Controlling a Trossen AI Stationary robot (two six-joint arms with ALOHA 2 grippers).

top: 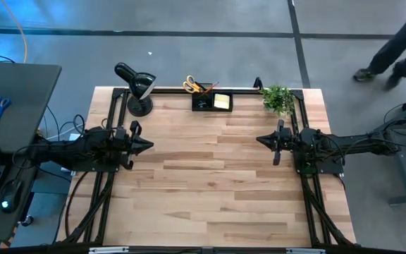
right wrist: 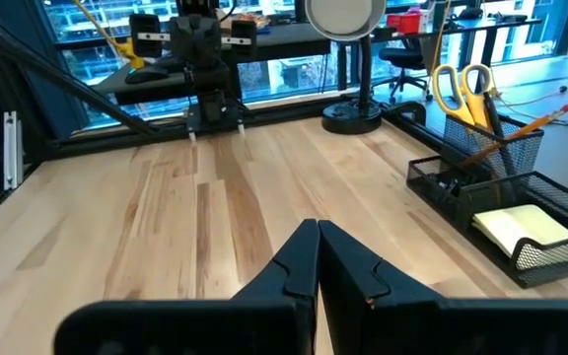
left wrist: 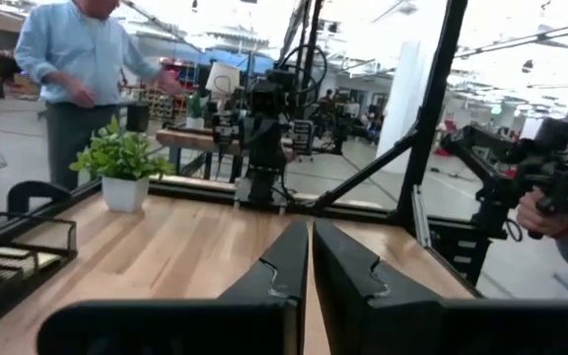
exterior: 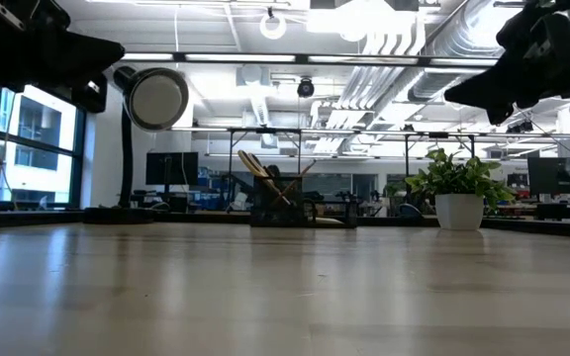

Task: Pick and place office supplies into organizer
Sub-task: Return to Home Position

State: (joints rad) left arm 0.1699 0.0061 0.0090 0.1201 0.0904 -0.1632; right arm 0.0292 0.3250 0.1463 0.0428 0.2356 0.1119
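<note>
I read the left end effector [left wrist: 309,258] as clenched: its two dark fingers meet along one seam with nothing between them. It hangs above the light wooden bench [top: 210,190] at the left side. The right end effector [right wrist: 318,258] is likewise pressed shut and empty, above the right side, and the two tips face each other, well apart.

The black wire-mesh desk organizer [right wrist: 491,192] stands at the bench's far edge, between the black desk lamp [top: 136,85] and the small potted plant [top: 277,99]. Its long axis runs along that edge. The yellow-handled scissors [right wrist: 460,87] stand handles up in its tall cup, with an orange pencil [right wrist: 523,126] leaning outward. The yellow sticky-note pad [right wrist: 521,229] lies flat in the low tray.

The cup's bottom is too dark for me to make out. The left wrist view cuts the organizer off at its edge.
</note>
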